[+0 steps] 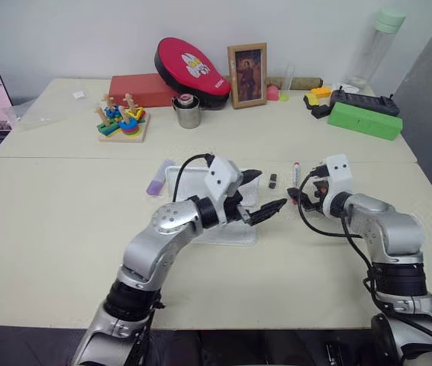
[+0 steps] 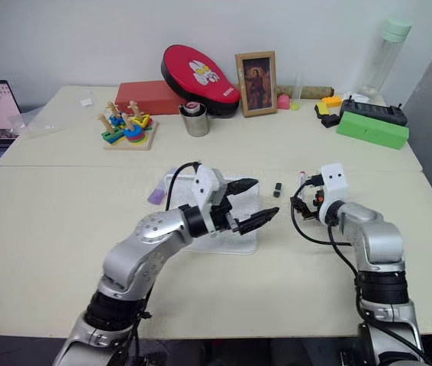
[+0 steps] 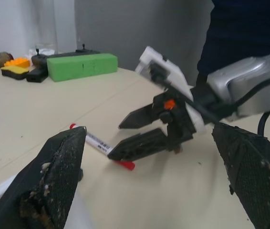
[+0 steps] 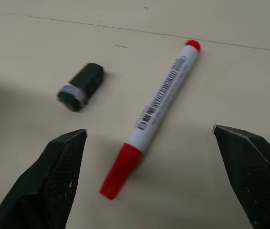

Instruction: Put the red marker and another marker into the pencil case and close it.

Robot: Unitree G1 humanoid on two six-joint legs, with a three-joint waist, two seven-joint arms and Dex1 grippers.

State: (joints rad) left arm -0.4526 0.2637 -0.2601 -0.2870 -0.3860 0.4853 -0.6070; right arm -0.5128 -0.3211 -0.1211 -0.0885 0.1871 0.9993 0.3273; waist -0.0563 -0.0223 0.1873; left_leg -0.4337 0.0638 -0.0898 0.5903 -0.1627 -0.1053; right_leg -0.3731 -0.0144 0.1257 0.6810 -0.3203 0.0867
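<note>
The red marker (image 4: 150, 117) lies flat on the table (image 1: 63, 229), toward its right side, long axis running from the near edge toward the far edge, red cap nearest the robot. The right wrist view shows what the head views barely give: the printed white barrel, and a small black block (image 4: 80, 87) lying just beside it, apart. The right gripper (image 4: 151, 179) hangs just short of the cap, fingers spread wide, holding nothing. The left gripper (image 1: 260, 194), also wide open and empty, hovers over the open pencil case (image 1: 182, 177). The lilac marker (image 1: 157, 180) lies at the case's left edge.
</note>
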